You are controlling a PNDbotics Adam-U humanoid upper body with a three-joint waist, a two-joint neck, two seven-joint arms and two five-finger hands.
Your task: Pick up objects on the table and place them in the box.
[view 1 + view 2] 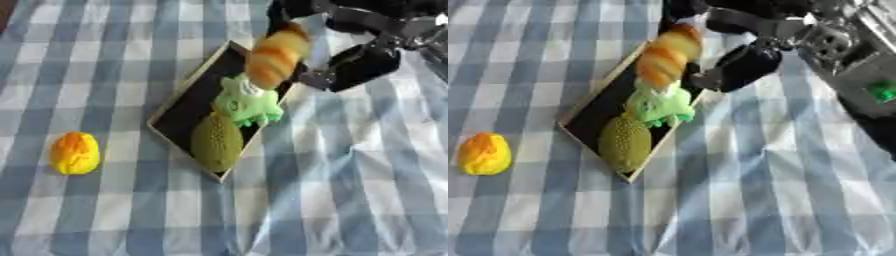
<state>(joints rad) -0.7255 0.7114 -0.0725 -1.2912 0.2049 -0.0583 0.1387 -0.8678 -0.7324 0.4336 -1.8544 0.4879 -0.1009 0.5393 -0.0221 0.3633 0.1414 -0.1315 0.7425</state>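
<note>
No readable writing, brand or label is showing on anything.

Counts: one box [188, 107], black inside with a light rim, lying askew on the counter [367, 190], which is covered with a blue-and-white checked cloth. Four objects in all. Two are lying in the box: one dull green bumpy oval [217, 141] at the near end, and one bright green toy [249, 103] at its middle, overhanging the right rim. One orange-and-yellow striped roll [277, 56] is hanging over the box's far end, tilted, its low end just above the green toy. One yellow-orange fruit [75, 152] is sitting on the cloth well apart from the box, to its left.

The right robot hand [354, 65] is coming in from the upper right corner, black, right beside the roll at the box's far right edge. Its dark fingers are reaching around the top of the roll; it seems to be gripping the roll, though blur is hiding the exact contact. In the right eye view a silver arm part with a green spot [878, 91] is showing at the right edge.

The left robot hand is showing in neither view.
</note>
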